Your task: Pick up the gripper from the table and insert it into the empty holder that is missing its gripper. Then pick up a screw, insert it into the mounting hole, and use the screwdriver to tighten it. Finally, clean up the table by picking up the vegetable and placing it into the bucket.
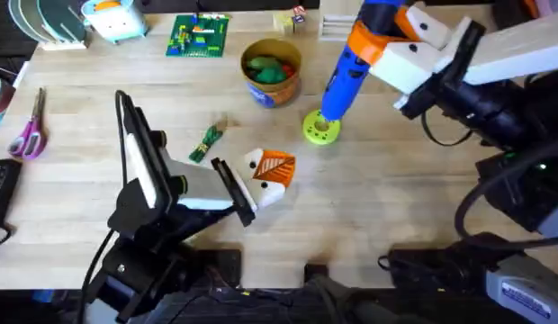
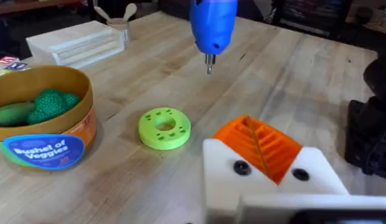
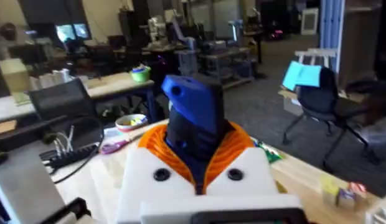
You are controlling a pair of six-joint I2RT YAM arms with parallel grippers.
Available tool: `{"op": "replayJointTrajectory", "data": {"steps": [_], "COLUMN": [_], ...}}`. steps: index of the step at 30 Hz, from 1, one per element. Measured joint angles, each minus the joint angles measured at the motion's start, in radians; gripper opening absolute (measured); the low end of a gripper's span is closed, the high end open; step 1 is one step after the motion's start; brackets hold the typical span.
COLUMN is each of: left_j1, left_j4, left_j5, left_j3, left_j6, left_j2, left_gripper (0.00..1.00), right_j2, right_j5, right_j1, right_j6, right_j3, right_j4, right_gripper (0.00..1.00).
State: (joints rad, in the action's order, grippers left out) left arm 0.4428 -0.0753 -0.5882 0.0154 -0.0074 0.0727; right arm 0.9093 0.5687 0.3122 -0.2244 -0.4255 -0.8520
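The cream-white holder (image 1: 272,187) (image 2: 268,186) is at the end of my left arm, over the table at centre, with the orange ribbed gripper (image 1: 277,165) (image 2: 258,142) seated in its top. My left gripper (image 1: 247,193) holds nothing. Two dark round spots show on the holder's face. My right gripper (image 1: 369,45) (image 3: 196,146) is shut on the blue screwdriver (image 1: 345,79) (image 2: 213,25), which is tilted, its metal tip just above the table beside a yellow-green disc (image 1: 321,128) (image 2: 164,128). The dark-green vegetable (image 1: 205,144) lies left of the holder. Behind it stands the tan bucket (image 1: 272,85) (image 2: 53,146).
Green toy vegetables lie inside the bucket. A green brick plate (image 1: 198,34) sits at the back, purple-handled scissors (image 1: 29,133) at the far left, and a white slatted box (image 2: 75,42) at the back right. Bare wood lies to the right of the holder.
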Motion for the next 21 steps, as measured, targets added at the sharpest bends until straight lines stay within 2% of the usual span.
{"op": "replayJointTrajectory", "data": {"steps": [5,14,21], "left_j1": [0.0,0.0,0.0], "left_j4": [0.0,0.0,0.0], "left_j5": [0.014,0.017,0.017], "left_j3": [0.0,0.0,0.0], "left_j6": [0.0,0.0,0.0], "left_j2": [0.0,0.0,0.0], "left_gripper": [0.011,0.011,0.011], "right_j2": [0.078,0.155,0.218], "right_j5": [0.002,0.002,0.002], "right_j1": [0.102,0.24,0.306], "right_j6": [-0.058,-0.082,-0.082], "right_j3": [-0.001,-0.092,-0.156], "right_j4": [-0.151,-0.163,-0.166], "right_gripper": [0.023,0.023,0.023]}}
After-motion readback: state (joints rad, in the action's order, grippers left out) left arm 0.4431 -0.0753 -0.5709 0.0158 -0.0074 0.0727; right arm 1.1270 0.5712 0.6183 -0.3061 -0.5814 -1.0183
